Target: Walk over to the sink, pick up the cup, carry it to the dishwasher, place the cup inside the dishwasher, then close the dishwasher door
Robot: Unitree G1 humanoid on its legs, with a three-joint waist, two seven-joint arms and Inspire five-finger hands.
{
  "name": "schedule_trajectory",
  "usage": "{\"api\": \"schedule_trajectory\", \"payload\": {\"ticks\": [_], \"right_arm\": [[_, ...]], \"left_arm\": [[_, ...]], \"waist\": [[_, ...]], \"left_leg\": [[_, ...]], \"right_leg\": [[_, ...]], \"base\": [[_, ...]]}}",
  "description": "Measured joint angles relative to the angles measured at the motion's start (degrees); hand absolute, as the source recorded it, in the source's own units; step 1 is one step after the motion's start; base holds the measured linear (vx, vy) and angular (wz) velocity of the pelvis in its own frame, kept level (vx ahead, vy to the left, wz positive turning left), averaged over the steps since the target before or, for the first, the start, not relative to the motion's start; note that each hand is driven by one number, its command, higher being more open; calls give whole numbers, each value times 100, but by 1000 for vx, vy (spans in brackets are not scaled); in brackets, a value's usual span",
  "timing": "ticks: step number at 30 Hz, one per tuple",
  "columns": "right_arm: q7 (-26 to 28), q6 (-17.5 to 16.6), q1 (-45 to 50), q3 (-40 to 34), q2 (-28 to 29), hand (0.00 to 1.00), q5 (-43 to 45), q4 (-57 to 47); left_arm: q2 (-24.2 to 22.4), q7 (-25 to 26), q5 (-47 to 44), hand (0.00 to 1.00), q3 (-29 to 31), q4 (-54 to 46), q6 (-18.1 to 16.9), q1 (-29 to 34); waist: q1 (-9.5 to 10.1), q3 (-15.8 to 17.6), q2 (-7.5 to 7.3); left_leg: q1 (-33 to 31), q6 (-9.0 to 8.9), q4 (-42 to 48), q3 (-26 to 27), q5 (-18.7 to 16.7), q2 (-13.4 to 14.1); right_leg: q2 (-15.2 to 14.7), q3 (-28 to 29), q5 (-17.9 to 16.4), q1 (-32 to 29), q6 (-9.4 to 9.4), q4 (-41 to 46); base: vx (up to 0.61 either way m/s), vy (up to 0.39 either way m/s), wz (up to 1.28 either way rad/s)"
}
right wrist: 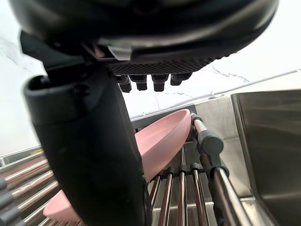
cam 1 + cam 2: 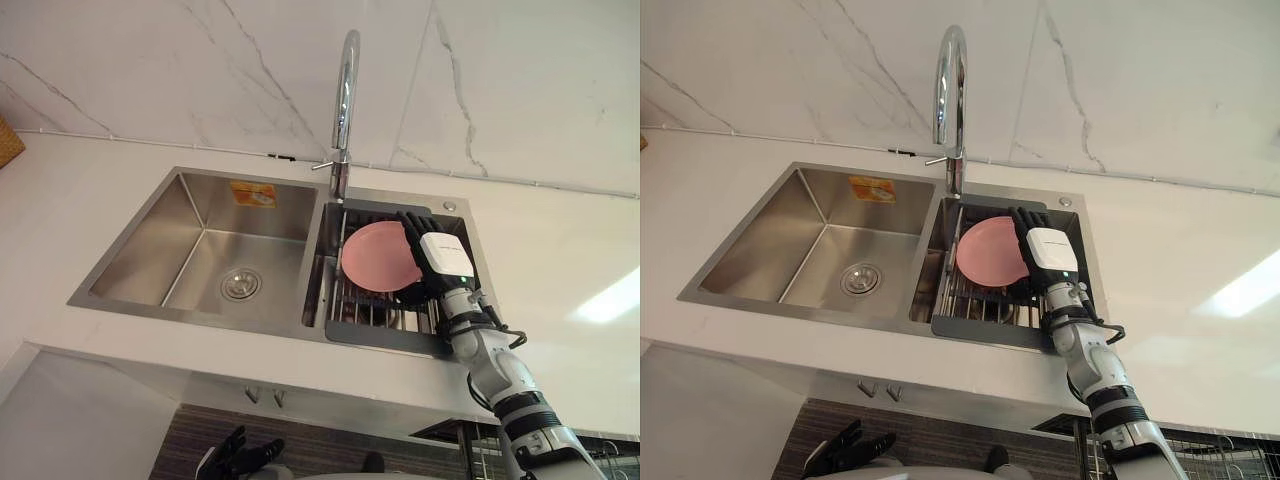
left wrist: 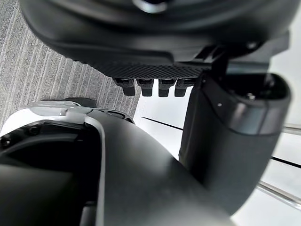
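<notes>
A round, shallow pink dish [image 2: 378, 256] leans on the bars of a dark drain rack [image 2: 375, 318] in the sink's right basin; no other cup-like thing shows. My right hand [image 2: 440, 258] reaches over the rack with its fingers straight, its palm just to the right of the dish and partly over its edge, holding nothing. In the right wrist view the dish [image 1: 164, 141] lies past the thumb [image 1: 89, 155], close to it. My left hand [image 2: 240, 455] hangs low below the counter edge, fingers spread and empty.
The steel left basin [image 2: 200, 250] has a drain [image 2: 241, 285]. A tall chrome faucet [image 2: 345, 100] rises behind the divider, behind and to the left of my right hand. White counter [image 2: 560, 260] surrounds the sink. A wire rack [image 2: 1210, 450] shows below the counter at the lower right.
</notes>
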Motion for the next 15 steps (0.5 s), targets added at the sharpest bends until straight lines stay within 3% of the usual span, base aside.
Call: {"api": "schedule_trajectory", "payload": {"ticks": [7, 8, 15], "right_arm": [[-80, -3, -162, 35, 17, 100, 15, 188], [-107, -9, -162, 35, 18, 0, 42, 205], [-225, -89, -285, 114, 29, 0, 220, 440]], "left_arm": [[-2, -10, 0, 100, -4, -102, -1, 0], [-4, -11, 0, 100, -4, -122, -1, 0], [-5, -24, 0, 100, -6, -161, -4, -1]], "waist": [[53, 68, 8], [66, 78, 8], [92, 92, 19]], "left_leg": [[-113, 13, 207, -55, -108, 30], [-144, 5, 248, -82, -131, 36], [-252, 13, 448, -131, -226, 71]], "right_leg": [[0, -35, -1, -3, 2, 4], [0, -57, -3, -3, 4, 5], [3, -84, -5, -8, 7, 19]], "base": [[-6, 3, 2], [-20, 10, 9], [-11, 6, 2]]}}
